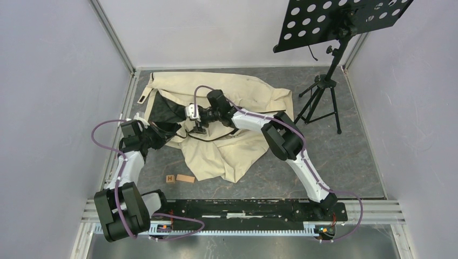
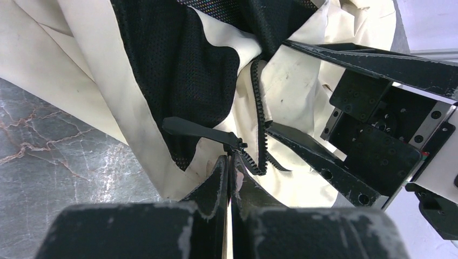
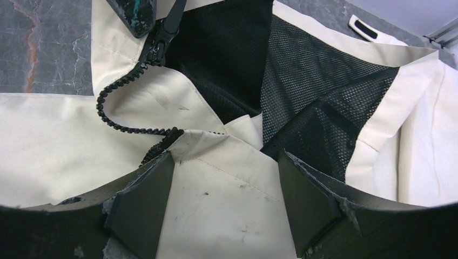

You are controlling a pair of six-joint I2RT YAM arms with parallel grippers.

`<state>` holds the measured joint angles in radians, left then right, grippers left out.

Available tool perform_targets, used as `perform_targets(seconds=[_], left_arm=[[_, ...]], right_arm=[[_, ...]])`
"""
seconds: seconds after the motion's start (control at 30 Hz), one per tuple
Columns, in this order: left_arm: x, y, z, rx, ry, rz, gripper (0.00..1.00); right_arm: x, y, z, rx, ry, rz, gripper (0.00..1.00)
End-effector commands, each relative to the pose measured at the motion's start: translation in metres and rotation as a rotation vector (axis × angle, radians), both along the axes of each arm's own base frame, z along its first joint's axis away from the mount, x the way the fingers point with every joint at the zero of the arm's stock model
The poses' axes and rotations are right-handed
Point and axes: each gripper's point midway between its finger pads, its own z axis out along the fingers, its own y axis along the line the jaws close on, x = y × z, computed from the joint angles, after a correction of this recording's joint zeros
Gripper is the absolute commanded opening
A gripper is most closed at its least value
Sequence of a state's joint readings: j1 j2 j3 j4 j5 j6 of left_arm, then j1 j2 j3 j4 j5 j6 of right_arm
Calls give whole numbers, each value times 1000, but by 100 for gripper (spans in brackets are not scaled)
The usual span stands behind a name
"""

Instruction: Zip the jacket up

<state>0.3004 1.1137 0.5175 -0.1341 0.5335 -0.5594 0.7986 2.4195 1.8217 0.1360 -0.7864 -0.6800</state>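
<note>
— Jacket (image 1: 232,156), where?
— Heaped on grey marbled table (image 1: 345,156), middle to far side. Front thrown open, black mesh lining (image 3: 302,81) showing.
— Left gripper (image 2: 229,162)?
— In from the left. Pressed together on zipper (image 3: 121,127), right at slider (image 3: 156,51), with teeth trailing out from between fingertips and pull tab (image 2: 194,128) jutting off to one side.
— Right gripper (image 3: 226,159)?
— In from the right, close to the left one over the opening. Spread wide, astride a cream fold just beside a loose curl of zipper teeth. No visible pinch on anything.
— Zipped up?
— No. Undone, with teeth snaking loose across cream cloth.
— Anything else about?
— Lettered wooden block (image 1: 170,178) and plain block (image 1: 185,178) side by side, near jacket's near-left hem. Black music stand (image 1: 324,86) at far right, one tripod foot just beside jacket's right edge.
</note>
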Motion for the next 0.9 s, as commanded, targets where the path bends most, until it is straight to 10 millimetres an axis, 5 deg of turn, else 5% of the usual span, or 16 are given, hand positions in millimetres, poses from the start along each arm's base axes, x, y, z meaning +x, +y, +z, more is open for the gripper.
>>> perform_targets(seconds=[0.0,0.23,0.3,0.43,0.57,0.7,0.87], left_arm=[[6,-2,8,17,-51,-37,2],[6,-3,8,17,-50,-41,2],[6,-3,8,17,-50,-41,2],[6,-2,7,17,-48,-40,2],[6,-2,6,20,-46,-38,2],[6,-1,6,26,-47,-33,2],[7,2,10,51,-57,-36,2]], right_arm=[[-10,13,2,10,19,38,79],[3,19,-6,-35,-18,-47,82],[1,21,-6,-32,-12,-37,73],[0,23,2,4,-10,-45,39],[7,18,26,47,-31,-104,27],[3,7,60,94,-44,-132,3],[-7,-10,90,142,53,-189,0]])
